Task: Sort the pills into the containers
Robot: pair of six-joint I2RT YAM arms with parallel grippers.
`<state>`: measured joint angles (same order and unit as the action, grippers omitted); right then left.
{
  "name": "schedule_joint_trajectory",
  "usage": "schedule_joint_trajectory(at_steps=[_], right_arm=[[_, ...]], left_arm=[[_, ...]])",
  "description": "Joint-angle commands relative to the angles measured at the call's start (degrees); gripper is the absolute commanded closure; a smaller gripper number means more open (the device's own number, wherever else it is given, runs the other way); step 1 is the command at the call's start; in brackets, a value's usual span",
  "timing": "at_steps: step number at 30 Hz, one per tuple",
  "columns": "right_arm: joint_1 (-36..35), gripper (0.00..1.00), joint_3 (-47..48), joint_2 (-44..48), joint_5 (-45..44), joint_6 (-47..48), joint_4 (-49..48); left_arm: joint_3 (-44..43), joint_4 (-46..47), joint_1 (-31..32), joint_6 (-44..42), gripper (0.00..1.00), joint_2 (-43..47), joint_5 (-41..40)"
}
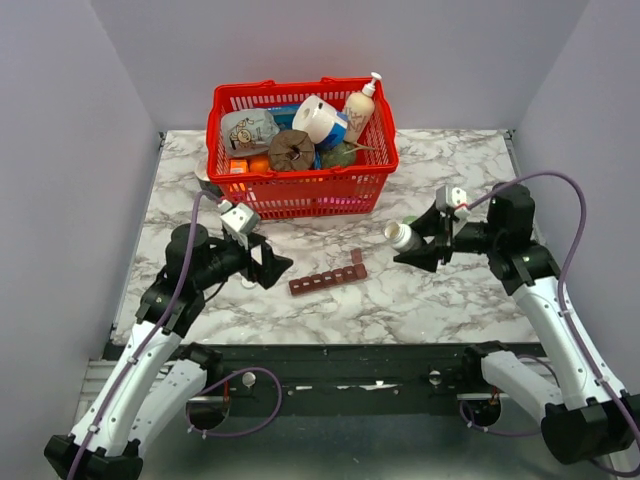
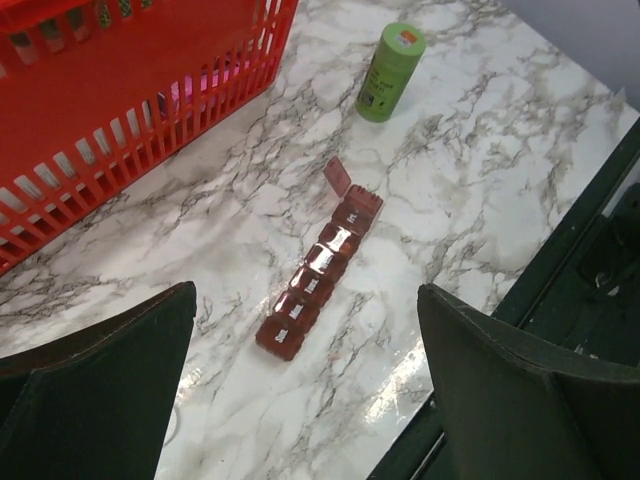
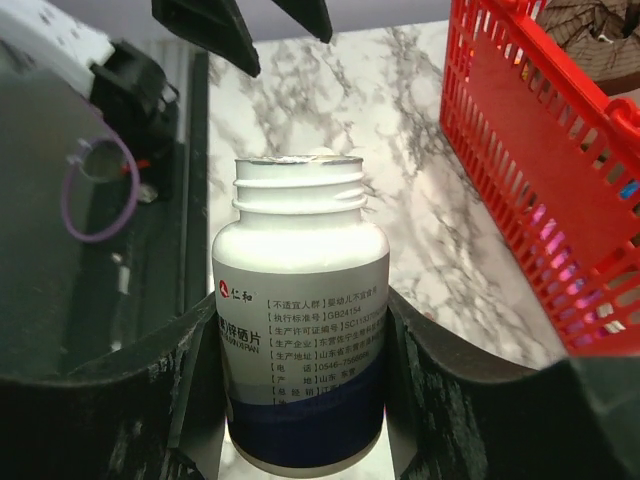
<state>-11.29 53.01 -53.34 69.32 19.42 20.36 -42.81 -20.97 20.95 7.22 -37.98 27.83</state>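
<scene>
**Sorting not yet under way, by the look of it.** At left, the left hand [image 1: 268, 262] hovers wide open and empty, high over the marbled surface [image 1: 450, 300] and near the left end of the pill organiser [image 1: 328, 277]. The dark-red strip of compartments lies flat on the surface in front of the red mesh basket [image 1: 300, 195], apart from it. Only the lid at its right end stands up and the others look shut. No pill can be made out in the open compartment or anywhere on the surface. Beyond the strip's right end a small green cylinder [image 2: 390, 72] stands upright. At right, the right hand [image 1: 412, 245] grips a white pill bottle [image 3: 300, 300] around its body, lifted off the surface and well apart from the strip. Its threaded neck is bare of a cap, and what it holds cannot be seen. Every pill apparently remains to be tipped out and distributed.
</scene>
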Motion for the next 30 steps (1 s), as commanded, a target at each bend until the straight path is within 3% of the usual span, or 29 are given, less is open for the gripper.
schedule_joint_trajectory(at_steps=[1,3,15,30], right_arm=[[-1.5,0.99,-6.1,0.5,-8.0,23.2,11.0],[-1.5,0.99,-9.2,-0.4,-10.7,29.1,12.1],[-2.3,0.99,-13.1,-11.1,-17.8,40.9,6.7],[-7.3,0.99,-5.6,-26.3,-28.0,44.2,8.2]], left_arm=[[5.4,7.0,-0.3,-4.3,0.01,2.3,0.9],[9.0,9.5,-0.3,-6.0,0.01,4.6,1.1],[25.6,25.5,-0.4,-13.3,0.01,21.5,-1.0],[26.5,25.5,-0.4,-15.3,0.01,24.5,-2.9]])
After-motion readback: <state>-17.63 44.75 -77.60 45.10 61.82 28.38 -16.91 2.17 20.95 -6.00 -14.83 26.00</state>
